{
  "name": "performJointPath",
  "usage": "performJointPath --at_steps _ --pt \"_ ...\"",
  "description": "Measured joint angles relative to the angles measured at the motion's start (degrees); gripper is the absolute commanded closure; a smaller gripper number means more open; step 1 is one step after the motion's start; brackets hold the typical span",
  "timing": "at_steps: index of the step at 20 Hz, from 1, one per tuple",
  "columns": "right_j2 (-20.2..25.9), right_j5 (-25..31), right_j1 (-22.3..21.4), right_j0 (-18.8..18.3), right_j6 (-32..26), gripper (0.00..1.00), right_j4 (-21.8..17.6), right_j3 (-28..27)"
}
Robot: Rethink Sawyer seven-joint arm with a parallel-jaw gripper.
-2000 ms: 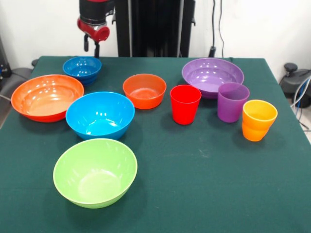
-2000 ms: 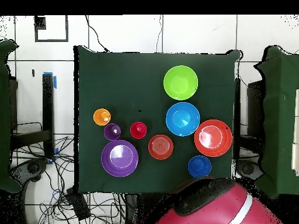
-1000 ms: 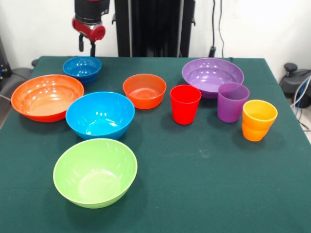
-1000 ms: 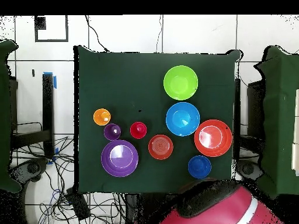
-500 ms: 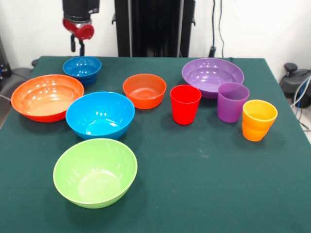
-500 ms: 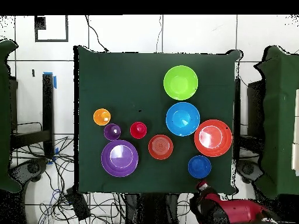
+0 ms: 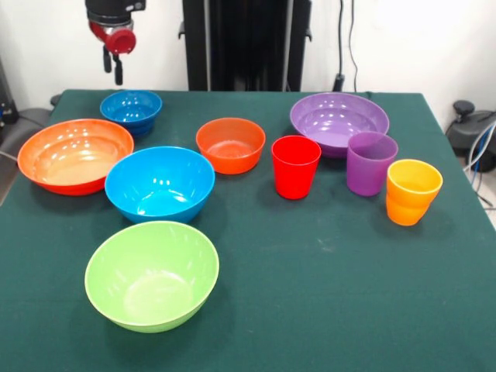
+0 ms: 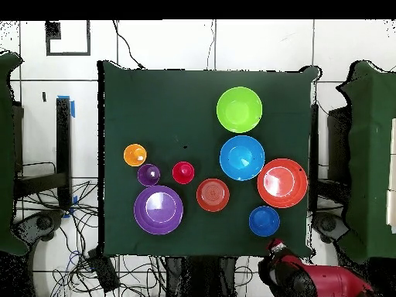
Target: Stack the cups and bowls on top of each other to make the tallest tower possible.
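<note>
Well below end effector (image 7: 113,68): dark blue bowl (image 7: 132,108)

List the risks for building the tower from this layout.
1. The red cup, purple cup and orange cup stand close together; reaching for one may knock a neighbour.
2. The light blue bowl sits nearly against the orange-red bowl, so lifting it could drag that one.
3. The pincer hangs above the table's edge, beyond the dark blue bowl; nothing is stacked yet, and cups set low would likely make a wobbly base.
</note>
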Motion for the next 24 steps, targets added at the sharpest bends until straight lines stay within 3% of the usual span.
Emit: performJointPath --at_steps 14,24 --pt "9.47 8.23 -6.91 -1.87 -0.01 0.00 5.81 3.15" --pt "13.99 11.42 -8.64 -2.12 -1.06 0.00 7.40 2.98"
